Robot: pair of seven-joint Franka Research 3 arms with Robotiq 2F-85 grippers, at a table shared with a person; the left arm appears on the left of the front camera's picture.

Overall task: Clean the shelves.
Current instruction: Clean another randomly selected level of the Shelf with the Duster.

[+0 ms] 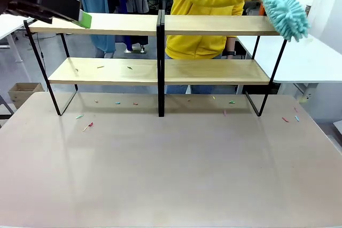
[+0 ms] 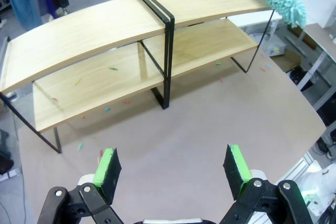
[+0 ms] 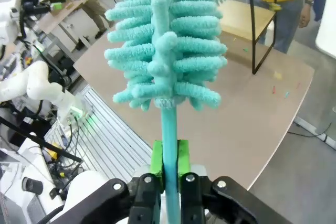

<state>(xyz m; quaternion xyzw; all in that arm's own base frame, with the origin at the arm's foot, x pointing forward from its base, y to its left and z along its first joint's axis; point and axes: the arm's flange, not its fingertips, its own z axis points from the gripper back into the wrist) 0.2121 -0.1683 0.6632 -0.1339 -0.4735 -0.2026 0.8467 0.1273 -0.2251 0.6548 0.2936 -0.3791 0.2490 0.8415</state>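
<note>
Right gripper (image 3: 169, 157) clamped on teal duster (image 3: 165, 51) handle, duster head away from upper board, left gripper (image 2: 170, 169) jaws spread and empty, shelves (image 1: 107, 24) standing at table (image 1: 171, 174) far side.

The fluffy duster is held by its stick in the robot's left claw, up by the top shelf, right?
No, the right claw holds the duster by its stick, as the right wrist view shows. The left claw is open, holding nothing. The duster is not up by the top shelf.
</note>
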